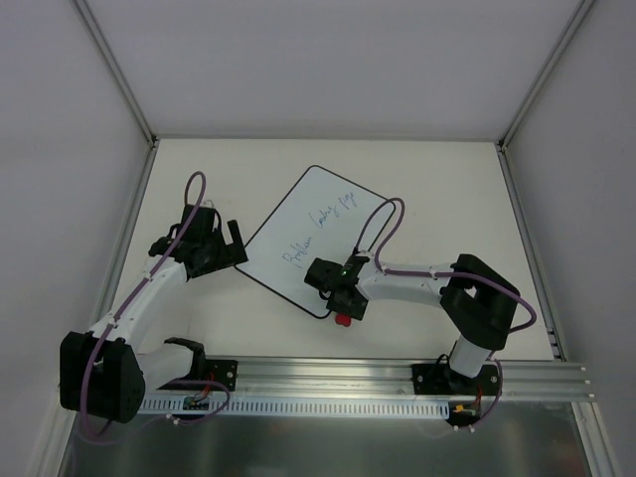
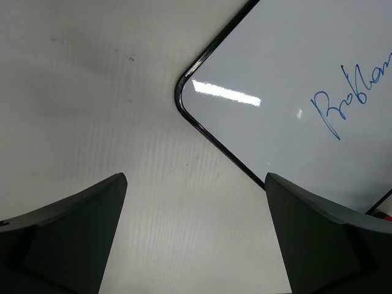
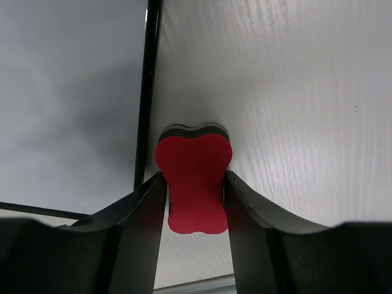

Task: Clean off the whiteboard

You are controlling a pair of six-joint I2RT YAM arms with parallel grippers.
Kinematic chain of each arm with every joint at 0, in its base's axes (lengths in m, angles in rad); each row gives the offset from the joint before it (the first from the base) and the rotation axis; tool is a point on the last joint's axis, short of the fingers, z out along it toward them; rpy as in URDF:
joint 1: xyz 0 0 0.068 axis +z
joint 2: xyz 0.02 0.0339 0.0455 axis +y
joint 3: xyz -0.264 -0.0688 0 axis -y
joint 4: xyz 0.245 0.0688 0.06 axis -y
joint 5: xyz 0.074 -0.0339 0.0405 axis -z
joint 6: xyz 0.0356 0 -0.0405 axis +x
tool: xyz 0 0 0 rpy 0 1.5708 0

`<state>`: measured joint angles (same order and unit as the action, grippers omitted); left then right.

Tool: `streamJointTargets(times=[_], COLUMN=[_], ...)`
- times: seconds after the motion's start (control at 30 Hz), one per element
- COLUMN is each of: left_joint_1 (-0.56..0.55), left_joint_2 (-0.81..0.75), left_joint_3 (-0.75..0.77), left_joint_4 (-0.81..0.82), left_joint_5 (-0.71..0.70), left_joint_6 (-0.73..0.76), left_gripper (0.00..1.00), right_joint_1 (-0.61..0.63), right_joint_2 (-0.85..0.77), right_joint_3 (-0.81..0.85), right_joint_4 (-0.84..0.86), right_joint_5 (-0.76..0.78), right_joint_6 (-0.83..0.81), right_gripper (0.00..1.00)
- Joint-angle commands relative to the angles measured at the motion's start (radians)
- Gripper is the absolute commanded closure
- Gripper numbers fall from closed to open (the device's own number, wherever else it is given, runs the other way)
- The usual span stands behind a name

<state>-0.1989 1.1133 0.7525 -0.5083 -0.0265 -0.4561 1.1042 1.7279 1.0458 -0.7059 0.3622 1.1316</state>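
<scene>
Whiteboard (image 1: 298,224) lies flat on the white surface (image 1: 199,189), mid-way across, turned at an angle so one corner points at the arms; blue handwriting (image 1: 320,231) runs across its middle, unerased. Right pincer (image 3: 194,176) is closed on a red eraser (image 3: 195,184), fingers pressed on both sides of its narrow waist; a dark layer shows on the eraser's far face. The eraser sits just off the board's near corner, right beside the black edge, over bare surface and not on the board; cannot tell if it touches the surface. Left pincer (image 2: 195,184) is wide open with nothing in it; it hangs at the board's left rounded corner, the corner showing between the two fingers in the left wrist view, one finger over bare surface, the other over the board edge; contact with the board cannot be told. The two pincers are well apart, one at each of two neighbouring corners.
</scene>
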Motion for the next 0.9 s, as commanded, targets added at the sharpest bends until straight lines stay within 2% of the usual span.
streamJointTargets(times=[0.0,0.23,0.37,0.4,0.47,0.5,0.6,0.63,0.73,0.87], left_joint_1=[0.000,0.000,-0.007,-0.011,-0.022,-0.027,-0.040,-0.043,-0.054,-0.083], left_joint_2=[-0.001,0.008,0.019,0.032,0.051,0.075,0.126,0.140,0.190,0.249], left_joint_3=[-0.005,-0.004,-0.004,-0.002,0.007,0.011,0.031,0.042,0.073,0.120], left_joint_4=[0.013,0.017,0.022,0.024,0.024,0.024,0.024,0.024,0.024,0.024], left_joint_5=[0.016,0.023,0.062,0.075,0.094,0.106,0.114,0.109,0.086,0.045], left_joint_6=[0.019,0.020,0.022,0.022,0.011,0.005,-0.027,-0.036,-0.075,-0.125], left_gripper=[0.01,0.01,0.01,0.03,0.05,0.09,0.12,0.15,0.17,0.15], right_joint_1=[0.006,0.016,0.019,0.019,0.017,0.016,-0.001,-0.010,-0.078,-0.203], right_joint_2=[0.005,-0.027,-0.056,-0.060,-0.056,-0.051,-0.008,0.010,0.033,0.079], right_joint_3=[0.002,0.046,0.124,0.150,0.239,0.270,0.379,0.394,0.434,0.479], right_joint_4=[-0.023,-0.084,-0.119,-0.119,-0.119,-0.115,-0.069,-0.026,0.035,0.085], right_joint_5=[0.034,0.104,0.184,0.205,0.257,0.271,0.262,0.244,0.134,-0.037], right_joint_6=[0.043,-0.004,-0.186,-0.322,-0.479,-0.651,-0.904,-1.053,-1.221,-1.329], right_gripper=[0.55,0.67,0.74,0.75,0.76,0.76,0.78,0.79,0.84,0.84])
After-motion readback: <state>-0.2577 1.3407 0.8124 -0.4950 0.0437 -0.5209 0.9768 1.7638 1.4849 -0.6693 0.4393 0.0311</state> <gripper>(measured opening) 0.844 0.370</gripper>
